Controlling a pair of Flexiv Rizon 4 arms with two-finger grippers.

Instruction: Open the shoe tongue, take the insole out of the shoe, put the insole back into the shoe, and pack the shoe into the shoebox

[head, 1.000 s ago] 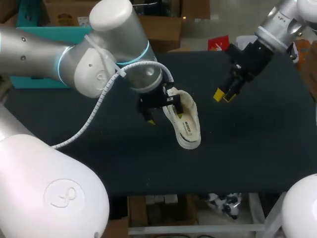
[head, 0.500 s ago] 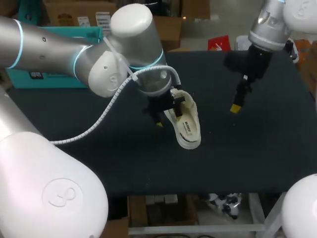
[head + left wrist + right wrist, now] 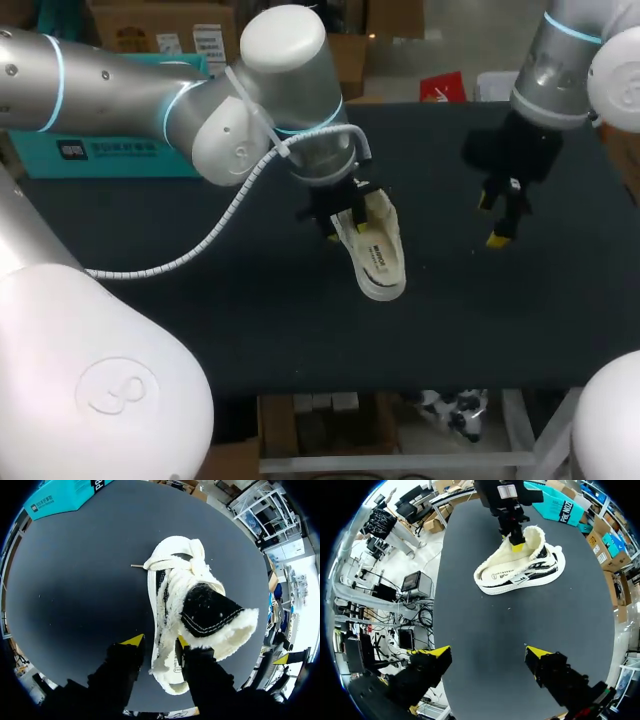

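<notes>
Left gripper (image 3: 158, 640) straddles the side wall of the cream-and-black fleece-lined shoe (image 3: 378, 252) on the dark surface (image 3: 200, 290). Its fingers are parted and, I judge, not clamped (one sits inside the opening). The shoe's long axis runs away from it. The right gripper (image 3: 490, 652), wide open and empty, hangs well apart.

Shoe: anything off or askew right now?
Nothing damaged or spilled. The shoe sits on its sole, skewed to the table edges; its tongue is flipped up and out, and the laces lie in a loose bunch toward the front.
</notes>
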